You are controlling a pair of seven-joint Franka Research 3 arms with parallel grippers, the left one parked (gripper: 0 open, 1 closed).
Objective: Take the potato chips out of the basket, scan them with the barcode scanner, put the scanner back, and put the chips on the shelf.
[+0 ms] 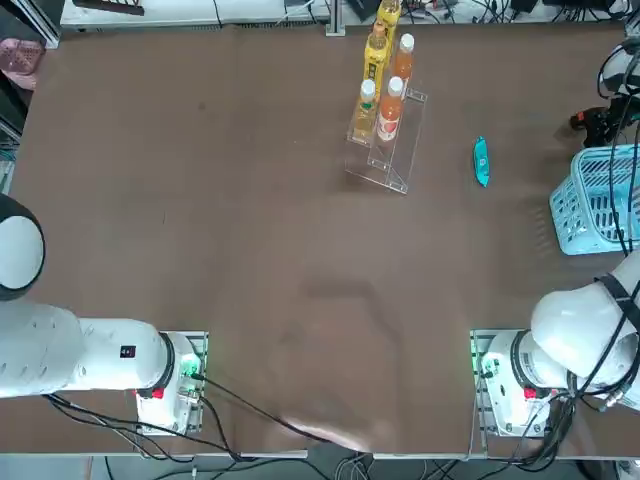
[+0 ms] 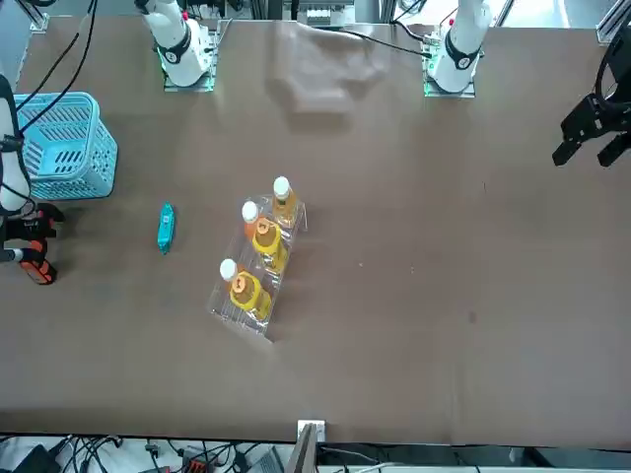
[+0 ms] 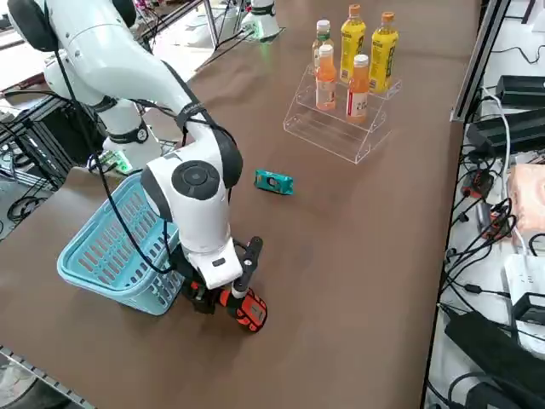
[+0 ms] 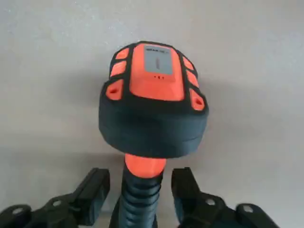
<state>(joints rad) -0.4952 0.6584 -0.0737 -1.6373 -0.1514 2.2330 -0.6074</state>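
Wrist view shows black handheld barcode scanner with orange-red panels [image 4: 153, 107] lying on brown worktop [image 4: 256, 57], handle between fingers [image 4: 92, 190] of right claw [image 4: 142, 192], parted, gripping nothing. Could snag handle on lift-off, dragging it. Slim teal-blue chip packet [image 1: 481, 161] lies between light-blue lattice basket [image 1: 590, 205] and clear acrylic stepped shelf [image 1: 385, 165]; flat, may slip.

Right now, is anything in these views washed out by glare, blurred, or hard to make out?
Top view: the basket is cut off at the edge. Right side view: sharp, and the barcode scanner is clear. Right wrist view: the scanner head is crisp, while the right gripper at its handle looks softer.
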